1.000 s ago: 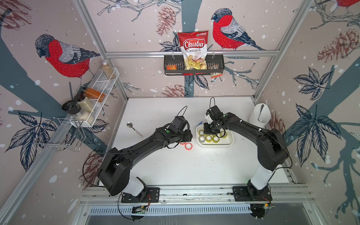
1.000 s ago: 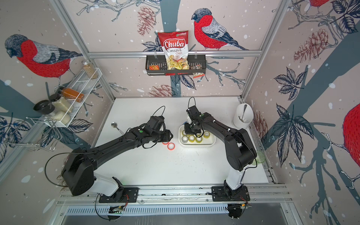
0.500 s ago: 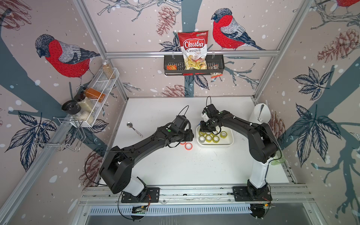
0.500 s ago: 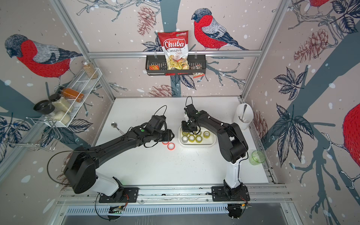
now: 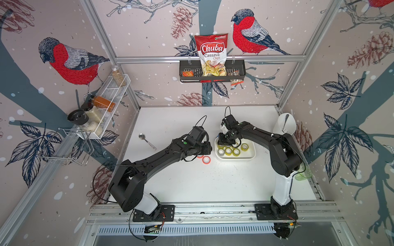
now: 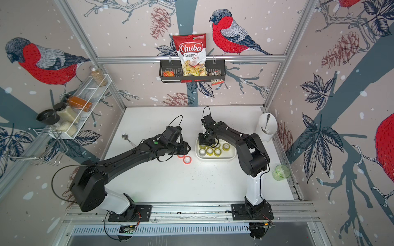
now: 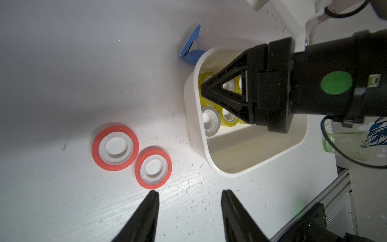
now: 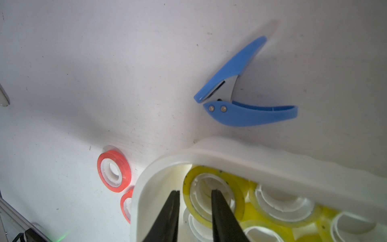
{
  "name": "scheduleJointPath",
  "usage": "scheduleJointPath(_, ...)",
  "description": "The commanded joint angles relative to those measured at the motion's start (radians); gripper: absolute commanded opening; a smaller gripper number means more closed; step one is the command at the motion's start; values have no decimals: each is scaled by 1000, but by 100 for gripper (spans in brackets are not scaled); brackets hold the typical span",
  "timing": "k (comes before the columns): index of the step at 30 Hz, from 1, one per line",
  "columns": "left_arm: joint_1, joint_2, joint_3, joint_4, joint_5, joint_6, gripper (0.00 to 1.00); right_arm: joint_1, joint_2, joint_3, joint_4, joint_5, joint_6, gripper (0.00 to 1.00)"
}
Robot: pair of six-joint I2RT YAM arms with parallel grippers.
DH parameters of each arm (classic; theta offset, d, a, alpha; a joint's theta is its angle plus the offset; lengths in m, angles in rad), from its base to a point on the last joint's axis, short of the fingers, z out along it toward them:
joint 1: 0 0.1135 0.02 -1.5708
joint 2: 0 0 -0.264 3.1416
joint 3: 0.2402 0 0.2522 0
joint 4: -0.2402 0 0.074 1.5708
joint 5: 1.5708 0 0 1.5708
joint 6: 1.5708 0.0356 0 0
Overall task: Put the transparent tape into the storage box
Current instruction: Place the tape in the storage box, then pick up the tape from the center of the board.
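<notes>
The storage box (image 5: 251, 156) (image 6: 230, 156) is a shallow white tray right of the table's middle, holding several yellow-tinted transparent tape rolls (image 5: 228, 151). My right gripper (image 8: 195, 194) (image 5: 222, 141) hangs over the box's far left corner, open. One finger sits inside the core of a tilted transparent tape roll (image 8: 238, 201) and the other just outside its rim, beside the box wall (image 8: 251, 150). That roll leans on the rolls under it. My left gripper (image 7: 190, 191) (image 5: 210, 149) is open and empty over the table, left of the box (image 7: 192, 117).
Two red tape rolls (image 7: 115, 148) (image 7: 153, 167) lie flat on the table left of the box (image 5: 206, 159). A blue hinged tool (image 8: 240, 100) lies just beyond the box's far corner. A spoon (image 5: 147, 140), a tall white cup (image 5: 284, 124) and a green glass (image 6: 281, 172) stand farther off.
My right gripper has shifted a little left to the box's far left corner and its jaws have parted from the tape roll. The left arm has stayed put.
</notes>
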Motion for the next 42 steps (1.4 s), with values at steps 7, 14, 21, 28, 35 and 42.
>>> scheduleJointPath(7, 0, -29, -8, -17, -46, 5, 53, 22, -135, -12, -22, 28, 6, 33)
scheduleJointPath(14, 15, -50, -37, -76, -99, 6, 56, 54, -220, -65, -72, 115, -81, 49)
scheduleJointPath(21, 33, 26, -31, -123, -152, 17, 59, 42, -305, -147, -59, 145, -52, 59)
scheduleJointPath(28, 35, 154, 24, -146, -181, 11, 61, 33, -361, -183, -57, 160, -46, 66)
scheduleJointPath(35, 45, 229, 69, -132, -185, -1, 65, -4, -426, -248, -32, 156, -36, 69)
scheduleJointPath(42, 44, 313, 123, -167, -211, -17, 70, -53, -475, -303, -7, 126, -37, 69)
